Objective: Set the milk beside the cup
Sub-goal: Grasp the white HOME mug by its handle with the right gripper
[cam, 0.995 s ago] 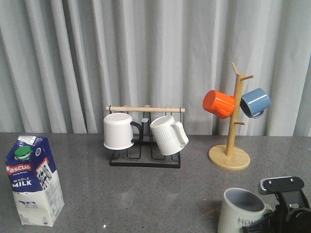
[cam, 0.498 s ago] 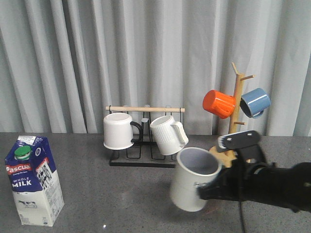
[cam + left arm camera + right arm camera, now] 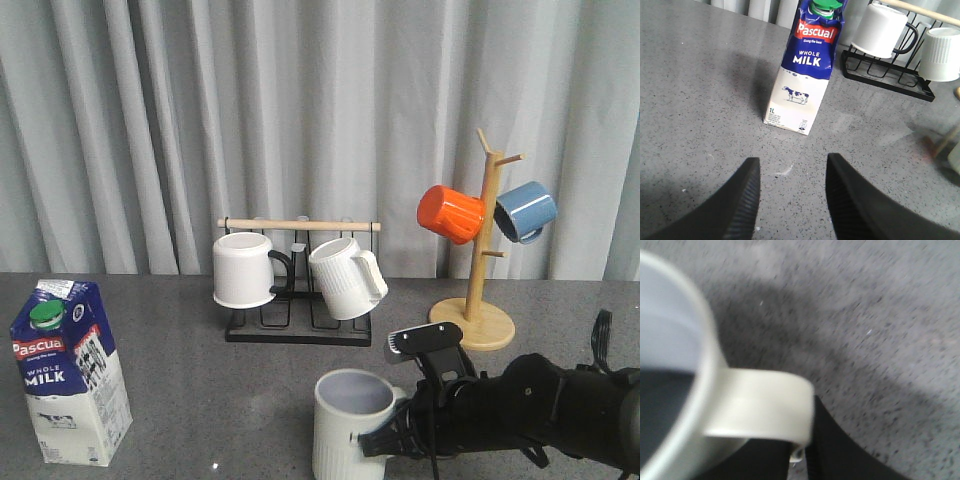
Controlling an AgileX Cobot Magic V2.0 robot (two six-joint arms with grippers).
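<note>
The milk (image 3: 807, 65) stands upright on the table's (image 3: 250, 400) left side, straight ahead of the wide left pincer (image 3: 790, 190) (the nearer one); the right pincer (image 3: 385, 438) grips the cup (image 3: 350, 425) by its handle.

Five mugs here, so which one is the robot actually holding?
The cream mug with the grey-blue inside, low at the front of the table. The right arm's fingers grip its handle; the other four hang on racks behind.
</note>
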